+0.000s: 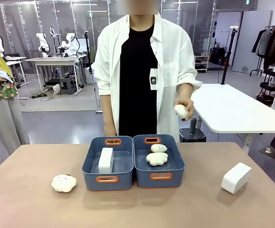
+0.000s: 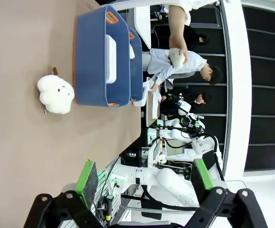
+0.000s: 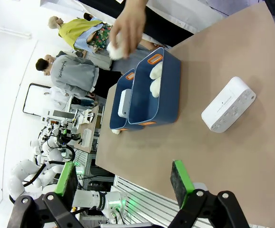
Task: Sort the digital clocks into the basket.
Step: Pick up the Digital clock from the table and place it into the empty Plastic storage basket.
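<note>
Front view, digital clock [image 1: 106, 160] in basket [image 1: 91, 179], second clock [image 1: 236, 177] on table [image 1: 33, 199], left fingers [image 2: 89, 183] apart, right fingers [image 3: 181, 183] apart

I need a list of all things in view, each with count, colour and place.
blue plastic bins with orange handle slots: two, blue, side by side mid-table
white rectangular plastic clocks: two, white, one upright in left bin, one on table at right
fluffy cloud-shaped plush toys: four, cream, two in right bin, one on table at left, one in the person's hand
table: one, tan
person's hand: one, raised behind the bins
left gripper, right gripper: two, black with green pads, open
</note>
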`<state>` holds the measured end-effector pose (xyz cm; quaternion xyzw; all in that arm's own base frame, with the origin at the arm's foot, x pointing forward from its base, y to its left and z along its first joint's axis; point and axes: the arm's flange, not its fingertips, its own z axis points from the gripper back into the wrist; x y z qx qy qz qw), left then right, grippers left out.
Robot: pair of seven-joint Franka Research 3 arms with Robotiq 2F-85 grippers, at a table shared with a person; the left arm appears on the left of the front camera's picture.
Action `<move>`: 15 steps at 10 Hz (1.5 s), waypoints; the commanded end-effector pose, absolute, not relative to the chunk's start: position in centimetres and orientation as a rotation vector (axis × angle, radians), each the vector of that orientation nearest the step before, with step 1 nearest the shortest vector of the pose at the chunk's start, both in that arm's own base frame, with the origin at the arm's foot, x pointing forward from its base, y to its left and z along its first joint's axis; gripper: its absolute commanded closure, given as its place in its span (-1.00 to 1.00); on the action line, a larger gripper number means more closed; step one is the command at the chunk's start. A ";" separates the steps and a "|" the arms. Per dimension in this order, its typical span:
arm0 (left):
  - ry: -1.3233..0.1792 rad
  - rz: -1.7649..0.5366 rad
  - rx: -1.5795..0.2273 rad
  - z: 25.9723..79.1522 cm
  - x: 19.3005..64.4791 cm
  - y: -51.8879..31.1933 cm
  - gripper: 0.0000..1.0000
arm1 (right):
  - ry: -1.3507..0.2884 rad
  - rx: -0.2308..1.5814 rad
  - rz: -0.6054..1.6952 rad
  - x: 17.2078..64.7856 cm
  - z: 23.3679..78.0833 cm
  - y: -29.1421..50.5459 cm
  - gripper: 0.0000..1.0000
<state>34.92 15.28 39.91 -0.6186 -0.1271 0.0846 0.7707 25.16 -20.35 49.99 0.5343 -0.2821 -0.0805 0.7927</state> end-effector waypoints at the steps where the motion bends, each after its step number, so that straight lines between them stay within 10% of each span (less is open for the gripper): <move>1: -0.263 0.192 -1.346 40.6 34.6 15.3 -1.00 | -0.511 0.958 -0.280 26.1 50.5 -19.1 -1.00; 9: -0.263 0.192 -1.346 40.6 34.6 15.3 -1.00 | -0.336 0.804 -0.234 32.2 53.0 -11.5 -1.00; 15: -0.263 0.192 -1.346 40.6 34.6 15.3 -1.00 | -0.243 0.474 -0.653 40.5 48.6 -7.8 -1.00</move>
